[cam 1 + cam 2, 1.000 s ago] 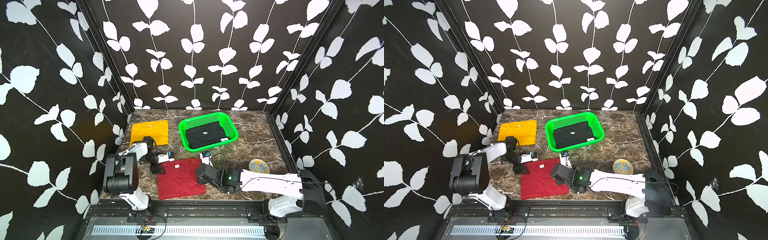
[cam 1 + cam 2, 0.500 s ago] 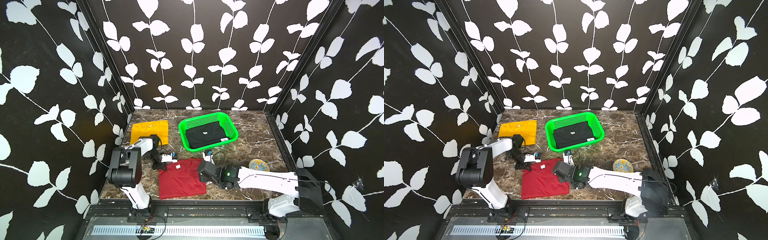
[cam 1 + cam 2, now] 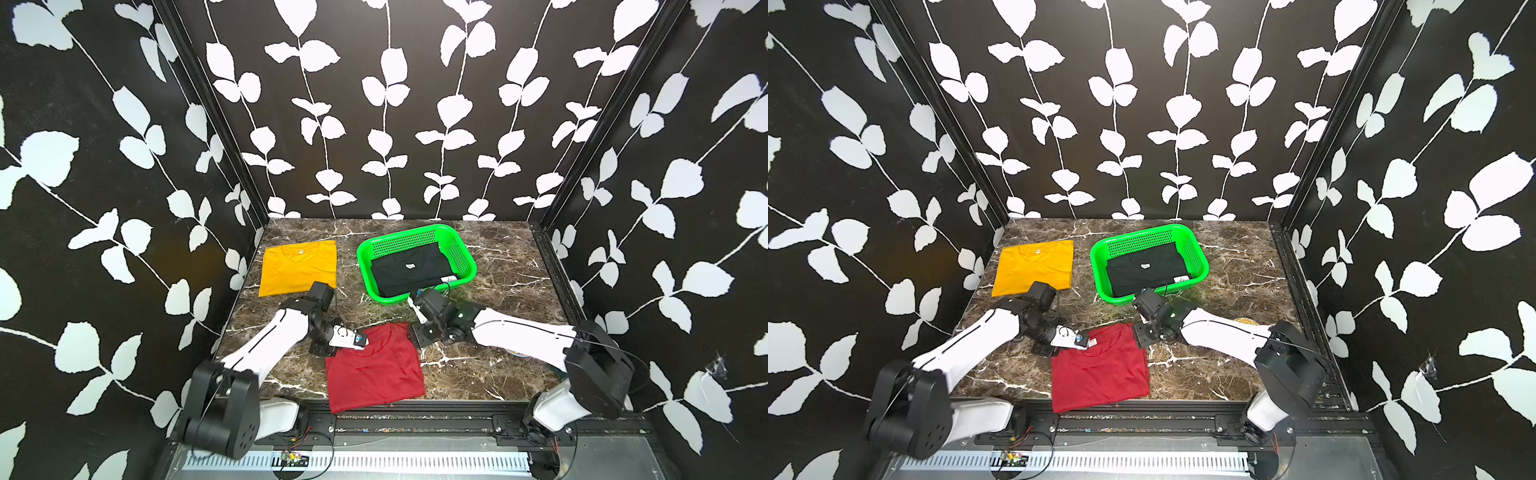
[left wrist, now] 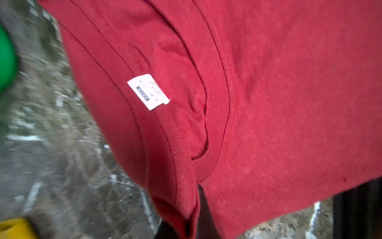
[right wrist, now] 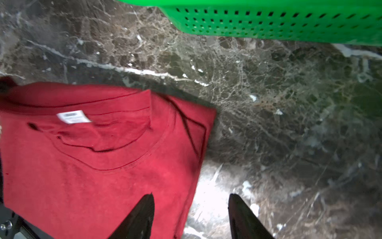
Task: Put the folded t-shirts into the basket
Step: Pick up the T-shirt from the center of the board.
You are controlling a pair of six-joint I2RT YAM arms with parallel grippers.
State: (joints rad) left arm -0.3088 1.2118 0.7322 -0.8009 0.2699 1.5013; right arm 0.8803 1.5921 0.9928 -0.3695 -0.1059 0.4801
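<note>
A white neck tag (image 4: 147, 92) is sewn inside the collar of the dark red t-shirt (image 3: 374, 370). Rows of small print and a grey bar are seen on it, but nothing can be read. A small collar tag (image 3: 410, 266) is seen on the black t-shirt (image 3: 399, 276), and a side tag (image 3: 448, 277) at its near right corner. A tiny white tag (image 3: 296, 251) is seen at the neck of the yellow-orange t-shirt (image 3: 297, 270). Their print is too small to be made out.

The black t-shirt is laid flat inside the green perforated basket (image 3: 461, 251), and nothing else is seen in it. The yellow-orange t-shirt is spread on the marble tabletop (image 3: 478, 374), just left of the basket. The dark red t-shirt is laid at the near edge, apart from the basket.

The fingers of the left gripper (image 3: 361, 344) are pressed together on the dark red t-shirt's far left corner, beside the collar, with the fabric pinched between them. The right gripper (image 5: 191, 215) is held spread, one finger (image 5: 142, 215) over the shirt's far right edge and the other over bare marble.
</note>
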